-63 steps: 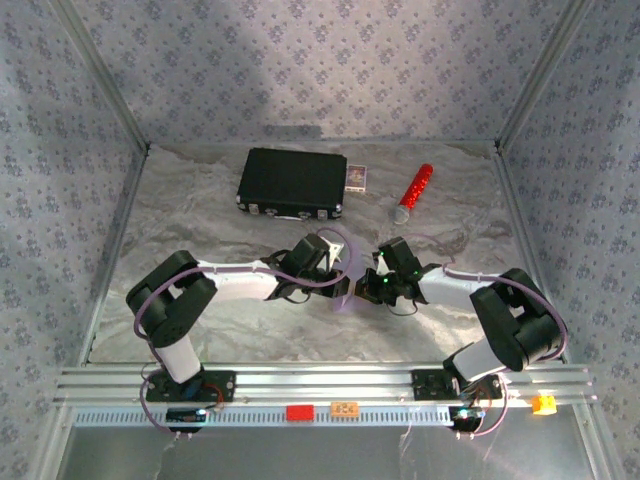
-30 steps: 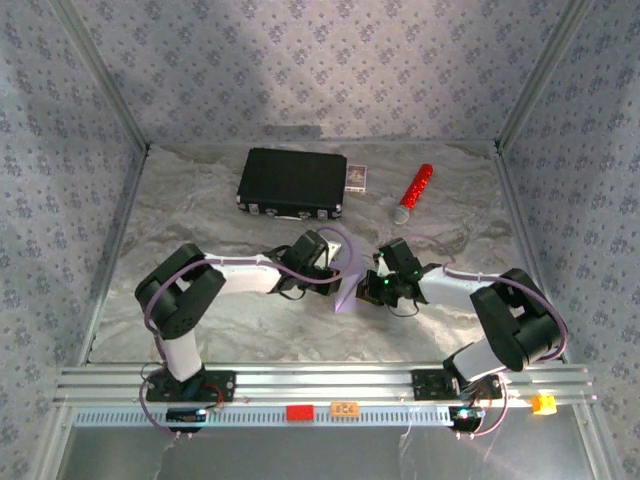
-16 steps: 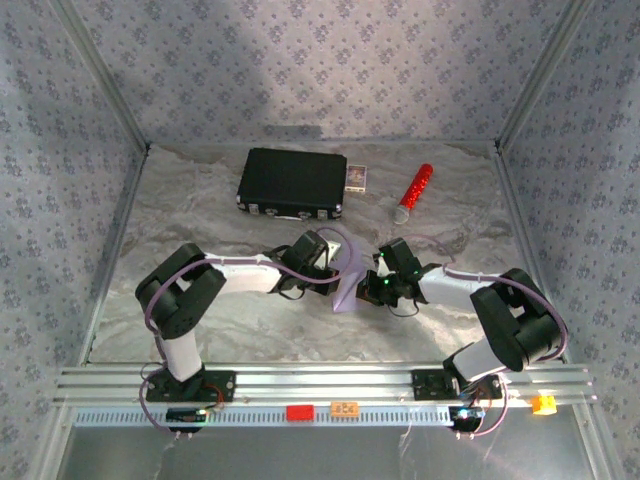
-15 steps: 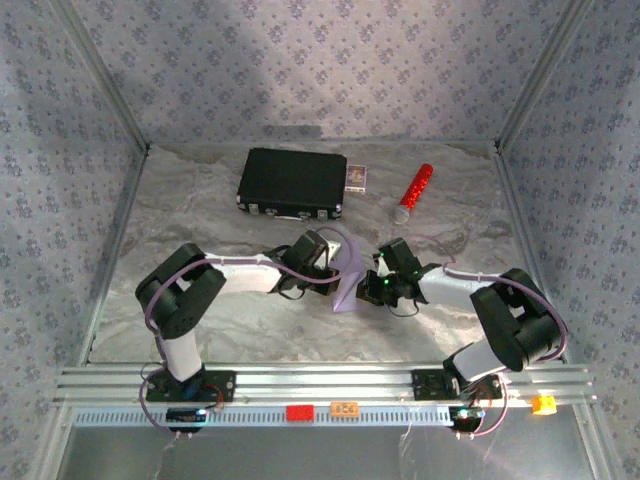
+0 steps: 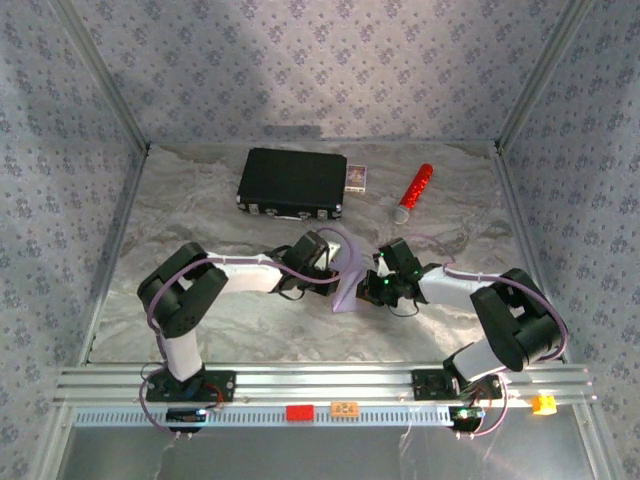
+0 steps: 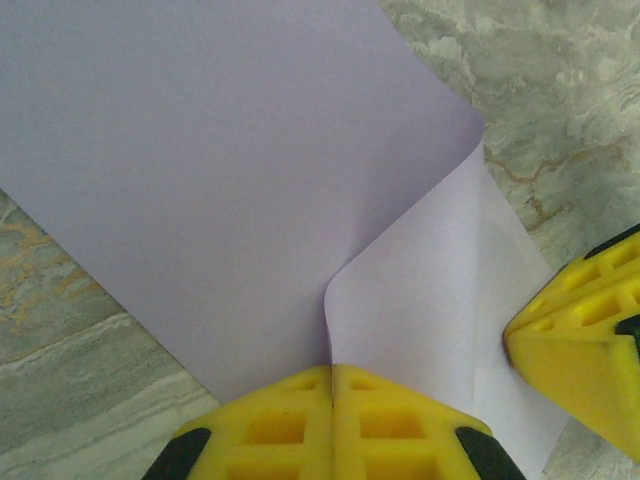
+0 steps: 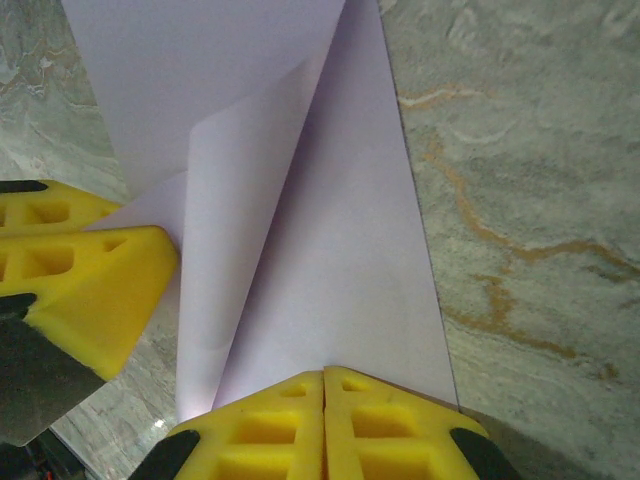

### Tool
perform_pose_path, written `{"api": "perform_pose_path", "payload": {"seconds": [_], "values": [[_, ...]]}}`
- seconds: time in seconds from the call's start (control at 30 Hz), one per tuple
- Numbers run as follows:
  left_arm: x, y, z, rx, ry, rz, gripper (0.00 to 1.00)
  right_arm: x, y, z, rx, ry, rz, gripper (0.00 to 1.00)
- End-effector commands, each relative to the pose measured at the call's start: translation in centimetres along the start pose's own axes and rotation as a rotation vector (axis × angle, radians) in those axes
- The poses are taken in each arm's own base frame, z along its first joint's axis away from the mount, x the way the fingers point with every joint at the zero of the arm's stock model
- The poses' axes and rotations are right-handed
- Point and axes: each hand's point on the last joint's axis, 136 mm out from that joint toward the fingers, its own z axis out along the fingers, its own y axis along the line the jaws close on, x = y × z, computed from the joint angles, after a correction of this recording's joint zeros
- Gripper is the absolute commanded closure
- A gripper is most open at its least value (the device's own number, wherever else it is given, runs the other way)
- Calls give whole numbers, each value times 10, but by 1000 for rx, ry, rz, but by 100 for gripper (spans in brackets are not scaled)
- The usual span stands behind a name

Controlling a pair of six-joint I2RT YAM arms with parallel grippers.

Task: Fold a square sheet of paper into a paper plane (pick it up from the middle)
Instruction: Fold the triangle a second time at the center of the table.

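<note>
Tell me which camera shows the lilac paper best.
Left wrist: the sheet of paper spans most of the frame, its curled flap plain, pinched by the left gripper. Right wrist shows a narrower folded stretch; top external, a sliver between the arms.

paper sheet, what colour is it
Pale lilac, plain; the sheet shows best in left wrist view.

We see the square sheet of paper (image 6: 200, 150) as plain pale lilac. The left gripper (image 6: 332, 370) and the right gripper (image 7: 323, 374) have yellow fingers. The table (image 7: 520, 150) is marbled grey-green with tan veins, the case (image 5: 292, 183) black, the cylinder (image 5: 413, 192) red and silver.
</note>
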Motion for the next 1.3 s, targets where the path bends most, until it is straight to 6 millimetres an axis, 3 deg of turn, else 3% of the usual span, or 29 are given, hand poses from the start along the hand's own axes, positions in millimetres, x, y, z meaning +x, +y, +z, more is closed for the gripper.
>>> {"api": "perform_pose_path", "payload": {"seconds": [0.0, 0.67, 1.27], "values": [[-4, 5, 1, -20, 0, 7, 100, 8, -20, 0, 84, 24, 25, 90], [2, 8, 6, -21, 12, -7, 100, 4, -15, -1, 68, 9, 22, 90], [3, 8, 5, -15, 7, -18, 100, -26, 38, -19, -164, -108, 25, 91]]}}
